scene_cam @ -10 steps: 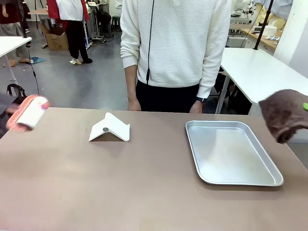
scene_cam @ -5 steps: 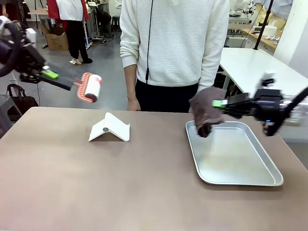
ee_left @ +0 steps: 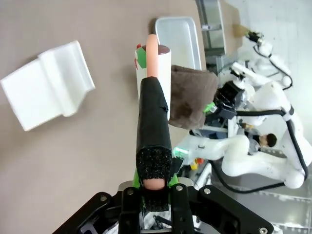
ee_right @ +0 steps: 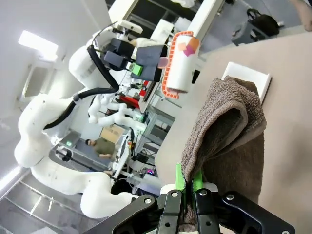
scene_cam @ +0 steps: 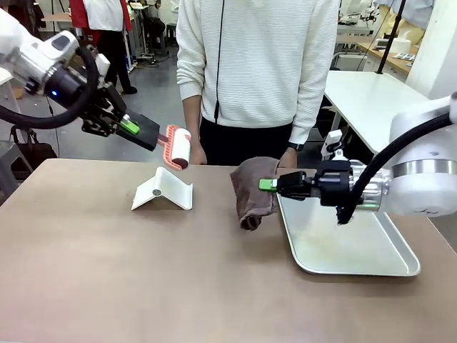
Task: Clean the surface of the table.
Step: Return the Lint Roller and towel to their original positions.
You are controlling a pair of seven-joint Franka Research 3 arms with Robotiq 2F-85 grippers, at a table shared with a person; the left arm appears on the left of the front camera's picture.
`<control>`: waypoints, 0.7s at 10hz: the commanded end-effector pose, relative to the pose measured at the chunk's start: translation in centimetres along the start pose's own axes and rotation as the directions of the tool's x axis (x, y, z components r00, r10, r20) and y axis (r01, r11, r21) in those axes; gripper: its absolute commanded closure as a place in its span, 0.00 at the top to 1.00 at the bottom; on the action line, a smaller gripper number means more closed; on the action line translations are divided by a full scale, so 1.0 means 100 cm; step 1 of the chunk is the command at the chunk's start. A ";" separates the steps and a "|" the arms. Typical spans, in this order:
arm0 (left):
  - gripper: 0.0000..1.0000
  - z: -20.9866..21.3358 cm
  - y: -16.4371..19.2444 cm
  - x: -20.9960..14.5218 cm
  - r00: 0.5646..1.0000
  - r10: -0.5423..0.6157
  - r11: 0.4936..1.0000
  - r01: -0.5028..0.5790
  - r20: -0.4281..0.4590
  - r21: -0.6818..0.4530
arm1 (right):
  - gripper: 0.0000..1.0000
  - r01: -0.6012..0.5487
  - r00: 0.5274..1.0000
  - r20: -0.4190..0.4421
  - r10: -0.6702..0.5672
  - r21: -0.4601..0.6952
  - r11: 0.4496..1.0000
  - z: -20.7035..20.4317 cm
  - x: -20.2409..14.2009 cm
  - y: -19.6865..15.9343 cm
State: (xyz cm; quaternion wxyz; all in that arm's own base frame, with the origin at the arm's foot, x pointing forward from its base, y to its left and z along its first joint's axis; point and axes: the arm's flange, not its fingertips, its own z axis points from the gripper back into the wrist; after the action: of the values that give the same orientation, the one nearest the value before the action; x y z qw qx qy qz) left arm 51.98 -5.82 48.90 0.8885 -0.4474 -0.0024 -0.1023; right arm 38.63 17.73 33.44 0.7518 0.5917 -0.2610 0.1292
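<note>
Open table (scene_cam: 143, 279) near side; white stand (scene_cam: 163, 190) and silver tray (scene_cam: 357, 246) as far-side obstacles.

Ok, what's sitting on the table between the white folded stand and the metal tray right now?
In the front view, the brown towel hangs there from the right gripper, between stand and tray; the table beneath looks bare.

The table (scene_cam: 107, 271), wide with a smooth matte brownish-taupe top, spans the whole foreground.
</note>
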 end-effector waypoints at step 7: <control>0.20 -0.010 0.002 0.004 0.999 0.026 0.992 -0.030 0.036 0.120 | 0.06 0.060 0.997 0.064 -0.053 -0.103 0.993 -0.016 0.006 -0.024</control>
State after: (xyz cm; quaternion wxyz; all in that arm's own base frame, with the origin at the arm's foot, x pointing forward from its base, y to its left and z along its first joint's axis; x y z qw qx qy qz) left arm 52.54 -5.35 48.63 0.9014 -0.4223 -0.0183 -0.0940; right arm 39.33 17.06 32.05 0.7611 0.5860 -0.2571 0.1056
